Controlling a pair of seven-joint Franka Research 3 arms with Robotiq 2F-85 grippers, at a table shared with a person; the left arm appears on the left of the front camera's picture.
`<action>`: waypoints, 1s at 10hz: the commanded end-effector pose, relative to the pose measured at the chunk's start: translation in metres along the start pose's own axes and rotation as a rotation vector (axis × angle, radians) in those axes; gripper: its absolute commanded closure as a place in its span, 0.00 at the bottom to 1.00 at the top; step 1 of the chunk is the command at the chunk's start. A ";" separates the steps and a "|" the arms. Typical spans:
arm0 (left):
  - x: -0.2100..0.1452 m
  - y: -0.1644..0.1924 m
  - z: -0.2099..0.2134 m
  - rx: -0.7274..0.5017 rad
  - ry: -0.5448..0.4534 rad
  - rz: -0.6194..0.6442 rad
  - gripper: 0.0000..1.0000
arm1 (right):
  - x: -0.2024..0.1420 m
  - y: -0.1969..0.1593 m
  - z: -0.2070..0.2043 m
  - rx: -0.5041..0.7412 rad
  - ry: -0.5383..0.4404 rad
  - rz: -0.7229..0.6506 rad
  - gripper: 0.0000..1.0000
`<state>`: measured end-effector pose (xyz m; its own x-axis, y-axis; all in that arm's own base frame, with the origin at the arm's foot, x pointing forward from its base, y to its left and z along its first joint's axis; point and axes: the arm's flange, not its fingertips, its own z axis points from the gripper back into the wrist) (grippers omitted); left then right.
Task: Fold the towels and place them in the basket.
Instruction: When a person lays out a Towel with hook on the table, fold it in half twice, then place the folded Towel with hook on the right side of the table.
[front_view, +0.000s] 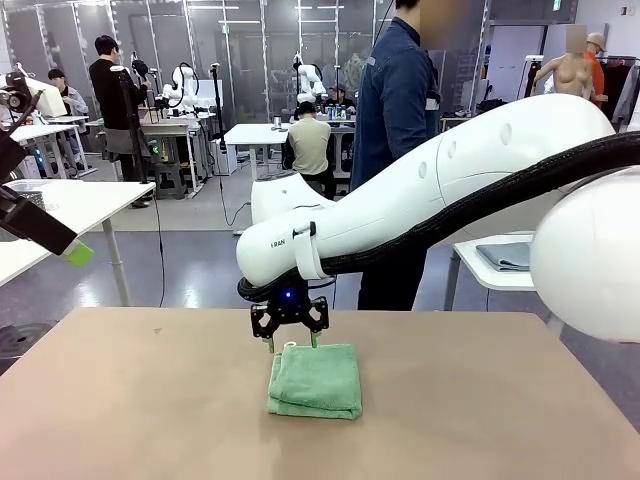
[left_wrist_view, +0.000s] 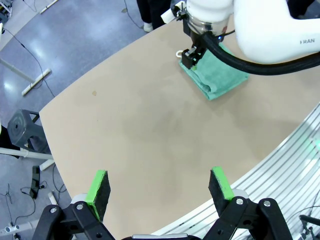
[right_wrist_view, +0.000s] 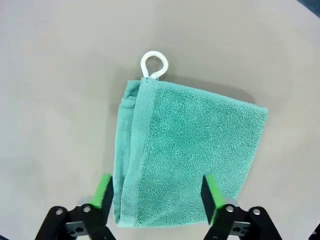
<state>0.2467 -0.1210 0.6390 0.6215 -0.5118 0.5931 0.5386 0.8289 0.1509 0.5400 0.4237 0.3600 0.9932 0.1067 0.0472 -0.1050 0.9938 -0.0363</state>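
Note:
One mint-green towel (front_view: 315, 380) lies folded into a small rectangle on the table, a little right of the middle. Its white loop (right_wrist_view: 154, 65) sticks out at one corner. My right gripper (front_view: 292, 343) hangs just over the towel's far edge. In the right wrist view the right gripper (right_wrist_view: 156, 195) is open, its green pads hanging one over the towel (right_wrist_view: 190, 155) and one just off its edge, gripping nothing. The left gripper (left_wrist_view: 160, 190) is open and empty, high above the table's left side, far from the towel (left_wrist_view: 217, 75). The basket is on the white table at the far left.
The brown table (front_view: 130, 400) is bare around the towel. A person (front_view: 395, 100) in dark blue stands at the far side, behind my right arm (front_view: 420, 200). White tables stand beyond on both sides.

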 end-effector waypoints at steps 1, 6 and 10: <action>0.001 0.001 -0.001 0.005 -0.006 0.010 0.00 | -0.001 -0.005 0.005 0.013 -0.005 -0.041 0.00; 0.001 0.001 -0.001 0.005 -0.006 0.010 0.00 | 0.001 -0.002 0.001 0.003 0.001 -0.006 0.03; 0.001 0.001 -0.001 0.005 -0.006 0.010 0.00 | 0.001 -0.002 0.001 0.003 0.001 -0.006 0.03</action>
<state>0.2467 -0.1210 0.6390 0.6215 -0.5118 0.5931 0.5386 0.8289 0.1509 0.5417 0.4221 0.3604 0.9937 0.1014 0.0480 -0.0997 0.9944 -0.0361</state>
